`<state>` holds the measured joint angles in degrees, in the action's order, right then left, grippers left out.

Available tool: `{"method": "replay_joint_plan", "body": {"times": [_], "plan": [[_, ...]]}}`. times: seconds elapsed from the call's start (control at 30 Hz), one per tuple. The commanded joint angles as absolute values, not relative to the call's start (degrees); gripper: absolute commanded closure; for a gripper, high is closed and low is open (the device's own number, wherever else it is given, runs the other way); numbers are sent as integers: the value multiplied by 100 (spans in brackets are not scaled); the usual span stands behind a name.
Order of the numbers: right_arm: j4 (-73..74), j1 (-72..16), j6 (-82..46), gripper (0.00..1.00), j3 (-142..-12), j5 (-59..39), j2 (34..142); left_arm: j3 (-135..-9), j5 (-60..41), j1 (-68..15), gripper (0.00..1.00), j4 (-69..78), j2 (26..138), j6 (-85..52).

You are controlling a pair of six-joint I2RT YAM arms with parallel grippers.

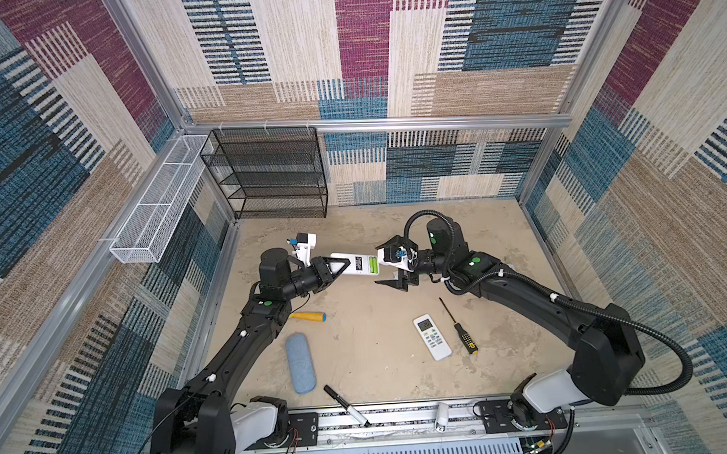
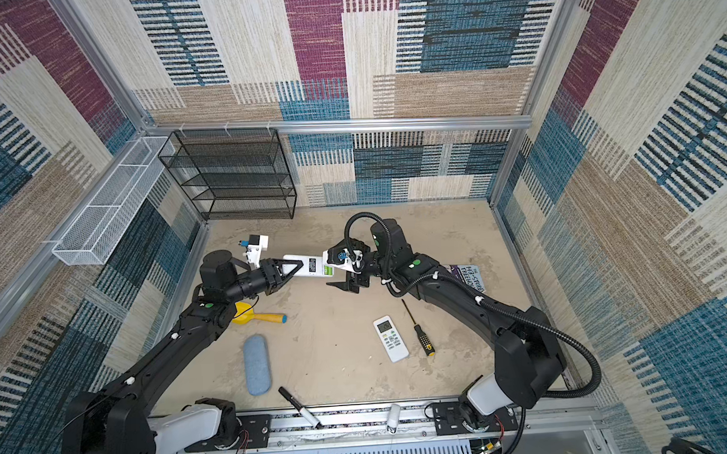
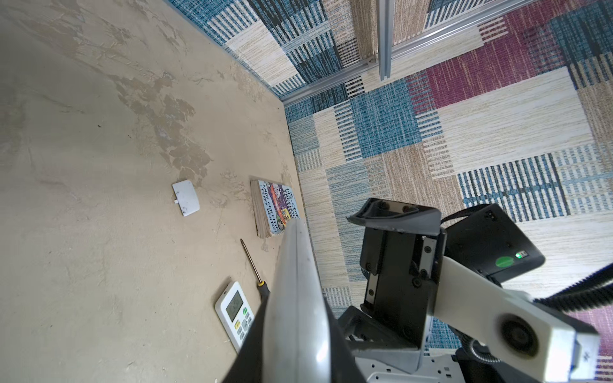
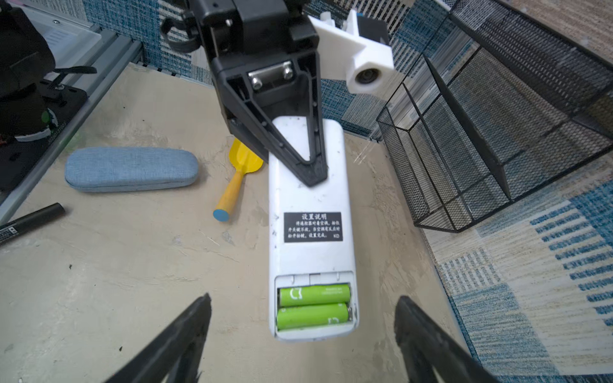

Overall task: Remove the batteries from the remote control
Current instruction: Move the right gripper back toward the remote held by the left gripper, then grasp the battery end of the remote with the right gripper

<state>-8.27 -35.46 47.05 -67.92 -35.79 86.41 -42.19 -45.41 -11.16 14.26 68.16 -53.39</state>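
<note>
Battery cover [image 3: 185, 198] off; both lime batteries [image 4: 313, 295] still seated. Our left fingers [image 1: 334, 264] clamp the remote [image 1: 357, 265]; right fingers [image 1: 391, 283] gape empty at its three o'clock.

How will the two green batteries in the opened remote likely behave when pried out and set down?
The batteries lie snug, side by side, in the remote, so they probably need levering. Their smooth, rigid shells may slip from a pinch. Being round, they would likely roll on the flat table.

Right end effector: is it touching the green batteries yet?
Apart. The right wrist view shows the right end effector, fingers open, flanking the remote; bare table shows between each finger and the batteries.
</note>
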Motion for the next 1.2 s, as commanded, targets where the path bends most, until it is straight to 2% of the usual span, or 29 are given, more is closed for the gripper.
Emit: {"method": "replay_joint_plan", "body": {"times": [0.0,0.27,0.63,0.9,1.17], "plan": [[-1037,-3633,5105,12,-7049,-3551,8862,-4236,-4686,-1116,82,1403,6776,-5069],[-1352,-3805,5049,14,-7605,-3563,9516,-4201,-4680,-1116,82,1336,6772,-4975],[-1650,-3841,4476,26,-8329,-3620,10111,-4153,-4642,-1116,82,1235,6685,-4843],[-1889,-3841,4241,30,-8577,-3729,10301,-4166,-4656,-1116,82,1260,6635,-4795],[-1920,-3840,4123,43,-8605,-3850,10320,-4148,-4630,-1116,78,1169,6601,-4751]]}}
